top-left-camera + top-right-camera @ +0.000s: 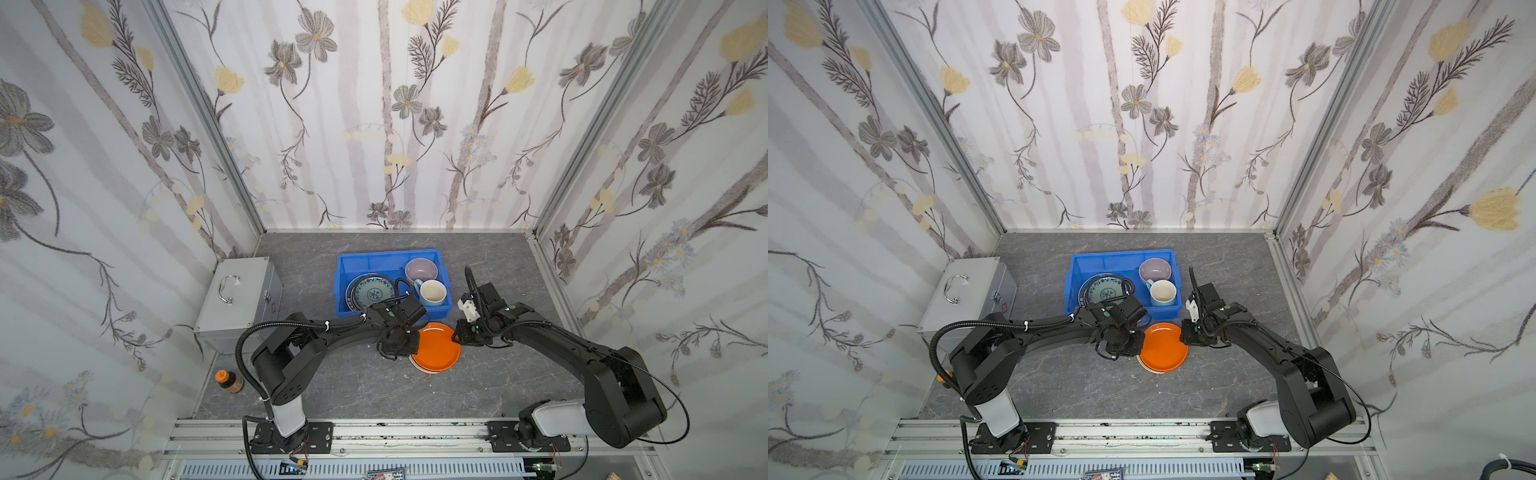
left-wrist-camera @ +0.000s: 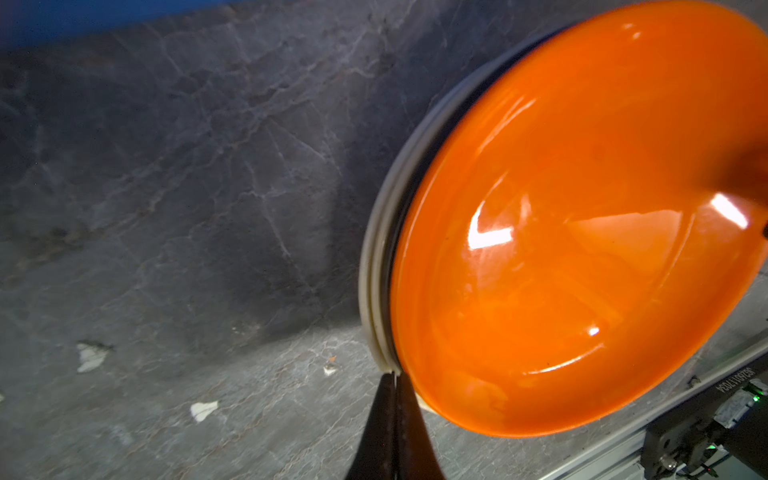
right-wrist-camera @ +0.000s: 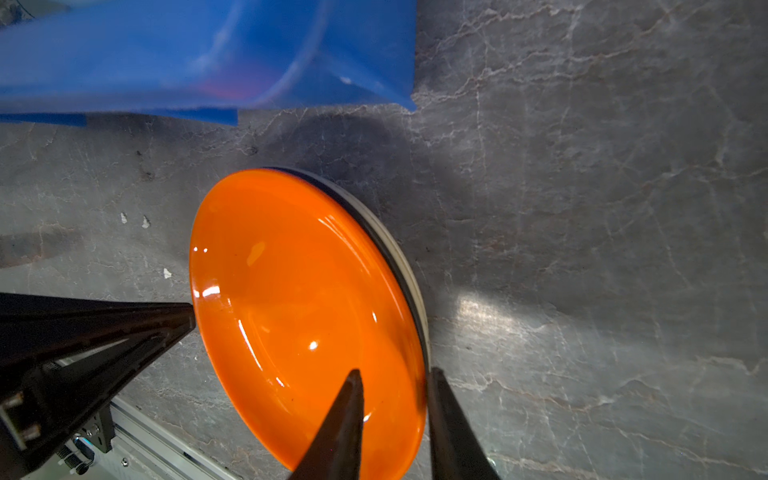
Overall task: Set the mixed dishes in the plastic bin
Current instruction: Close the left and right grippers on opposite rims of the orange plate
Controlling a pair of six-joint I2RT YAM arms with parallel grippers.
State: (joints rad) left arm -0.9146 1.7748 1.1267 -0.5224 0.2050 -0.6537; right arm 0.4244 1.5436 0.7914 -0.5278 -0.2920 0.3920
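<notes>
- Rail (image 1: 374, 434) at the near edge carries the bases of the left arm (image 1: 286, 365) and the right arm (image 1: 582, 357).
- Bottle (image 1: 229, 381), brown with an orange cap, stands upright at the near left of the counter (image 1: 353, 390), well apart from the dishes.
- Orange plate (image 1: 438, 347) lies on top of a stack at mid-counter, just in front of the bin and outside it. A cream plate (image 2: 374, 266) shows beneath it, with a dark band between them (plate or shadow, cannot tell).
- Left jaws: clenched, tips together and empty, set at the stack's left edge by the cream plate's rim (left wrist view).
- Right jaws: parted and astride the orange plate's right rim, one tip over the plate's face and the other outside the rim (right wrist view). Whether they pinch it cannot be told.
- Bin (image 1: 386, 252), blue, sits just beyond the stack, toward the back of the counter.
- Teal plate (image 1: 372, 291) lies flat in the bin's left half, with a dark rim around it.
- Mug (image 1: 432, 292) stands upright in the bin's near right corner, handle to the left.
- Bowl (image 1: 421, 269) stands upright in the far right corner, just beside the mug.
- Left arm's wrist overlaps the bin's near wall in both top views.
- Case (image 1: 239, 295), grey metal with a handle on top, stands left of the bin and apart from it, by the left wall.
- Wallpaper (image 1: 374, 124), flowered, encloses three sides.
</notes>
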